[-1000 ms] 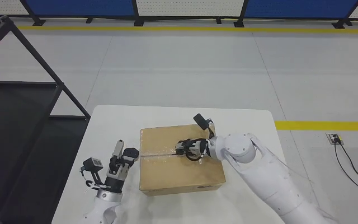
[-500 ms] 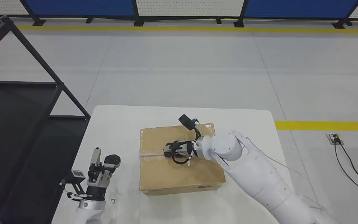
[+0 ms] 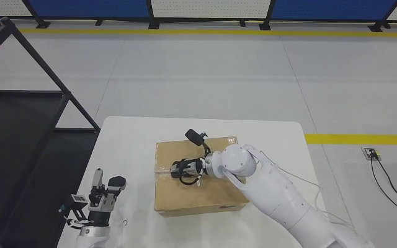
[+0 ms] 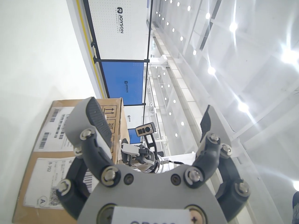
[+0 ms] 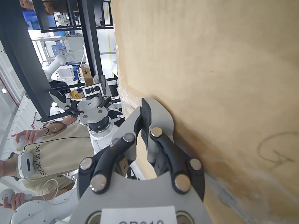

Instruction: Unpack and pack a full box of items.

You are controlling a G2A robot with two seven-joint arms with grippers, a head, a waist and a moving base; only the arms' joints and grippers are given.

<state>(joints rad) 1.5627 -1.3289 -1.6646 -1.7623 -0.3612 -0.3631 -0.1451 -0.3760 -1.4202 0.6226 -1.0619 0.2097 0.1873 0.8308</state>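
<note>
Nearest, over the front left part of the table (image 3: 124, 142): left claw (image 3: 107, 180), spread wide, empty, touching nothing, well apart from the cardboard box (image 3: 186, 197). From its own wrist, left claw (image 4: 149, 110) gaping, ribbed pads clear of everything, aimed upward past the labelled side of the cardboard box (image 4: 53, 127).

Farther in, on top of the box: right claw (image 3: 177, 168), pinched together with nothing between the pads, lying low along the taped seam near the box's left end. Up close, right claw (image 5: 143, 110) with pads pressed flat to each other, outer finger close against the plain brown cardboard box (image 5: 210, 71); whether actually touching, hard to tell.

Beneath it all, a white table with rounded corners, box near its middle. Beyond, pale grey floor, a black metal frame (image 3: 64, 95) off the left side, a yellow floor line (image 3: 350, 139) to the right, blue and white partition panels (image 3: 87, 7) along the far end of the room.

Closed box, flaps down, long axis left to right across the table, taped seam along that same axis, labelled side toward the left claw.
</note>
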